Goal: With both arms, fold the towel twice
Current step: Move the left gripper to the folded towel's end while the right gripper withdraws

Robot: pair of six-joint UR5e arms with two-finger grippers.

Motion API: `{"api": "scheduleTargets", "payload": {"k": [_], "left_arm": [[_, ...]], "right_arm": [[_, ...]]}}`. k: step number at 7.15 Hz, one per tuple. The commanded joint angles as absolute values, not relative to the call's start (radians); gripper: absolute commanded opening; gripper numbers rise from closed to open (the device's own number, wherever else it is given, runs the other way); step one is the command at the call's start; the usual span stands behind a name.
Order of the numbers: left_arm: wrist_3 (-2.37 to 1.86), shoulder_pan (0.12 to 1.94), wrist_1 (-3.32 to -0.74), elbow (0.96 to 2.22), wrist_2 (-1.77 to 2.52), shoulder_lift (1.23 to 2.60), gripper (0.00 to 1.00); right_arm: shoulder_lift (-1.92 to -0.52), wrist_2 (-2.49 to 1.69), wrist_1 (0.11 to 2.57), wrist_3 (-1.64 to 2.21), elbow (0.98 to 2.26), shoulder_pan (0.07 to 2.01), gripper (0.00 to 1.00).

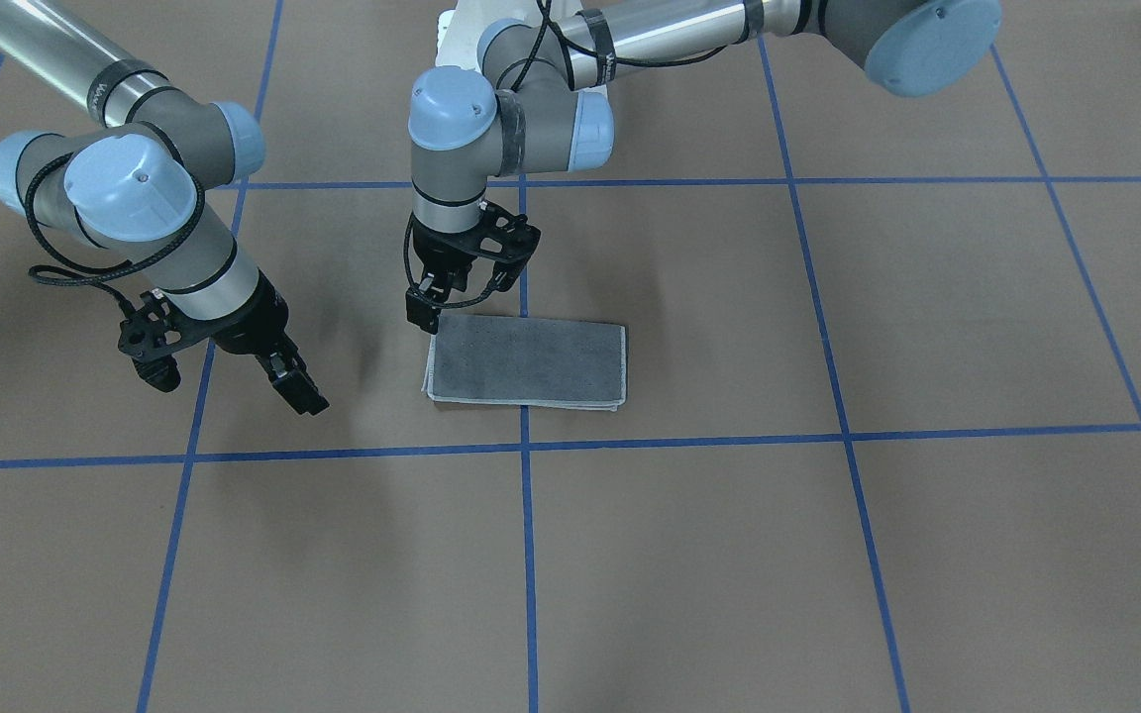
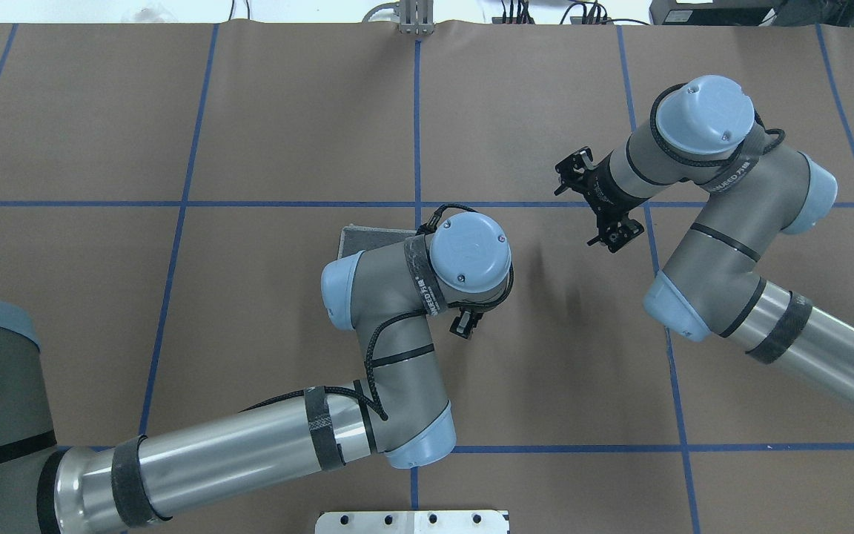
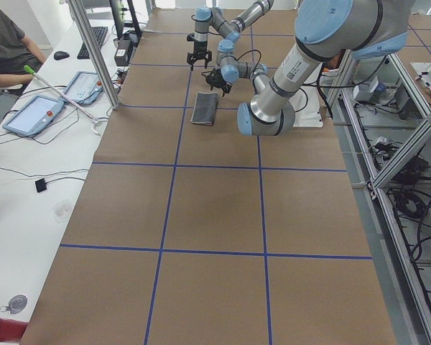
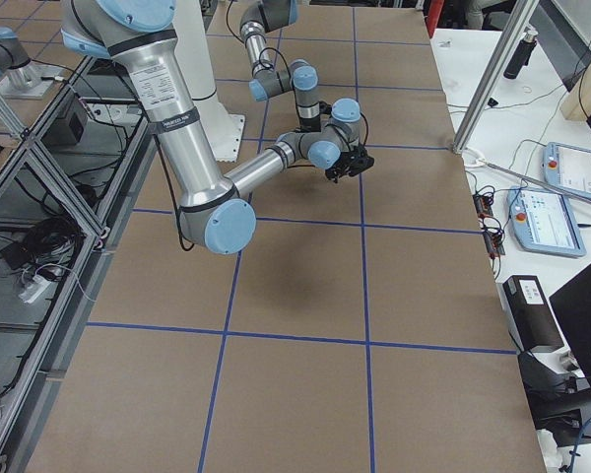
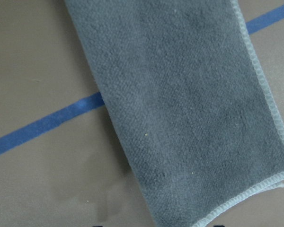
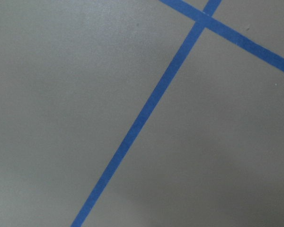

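Grey terry towel (image 1: 526, 361), folded oblong, pale stitched edge, matte brown table (image 1: 828, 545)

**One towel, two arms**

One towel (image 1: 526, 361). Two robot arms: left arm (image 1: 670, 35), right arm (image 1: 46, 54). Two grippers: left gripper (image 1: 424, 315), right gripper (image 1: 301, 393). Two tablets: near tablet (image 3: 33, 115), far tablet (image 3: 84, 86). One person (image 3: 7, 43).

L arm (image 2: 397, 348): elbow bent, wrist vertical. L hand (image 1: 424, 315): pts straight down, fingertips apart.
R arm (image 2: 716, 245): elbow bent, forearm angled down. R hand (image 1: 298, 388): tilted off vertical; jaws wide open.
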State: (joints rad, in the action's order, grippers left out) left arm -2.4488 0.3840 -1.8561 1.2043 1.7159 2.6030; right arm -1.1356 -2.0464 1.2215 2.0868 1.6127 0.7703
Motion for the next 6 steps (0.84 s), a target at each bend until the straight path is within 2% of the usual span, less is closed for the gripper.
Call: {"api": "scheduleTargets", "payload": {"k": [1,3,6], "left_arm": [[-2.451,0.383,-1.874,1.181,1.692,2.611,0.80],[-2.450,0.383,-1.878,1.172,1.687,2.611,0.74],[-2.459,0.374,-1.872,1.166,1.687,2.625,0.73]], "right_arm": [[-1.138,-2.046,1.221,2.085,1.609,0.772,1.00],[-1.141,-2.046,1.221,2.076,1.609,0.778,1.00],[-1.141,-2.045,1.221,2.077,1.608,0.782,1.00]]}}
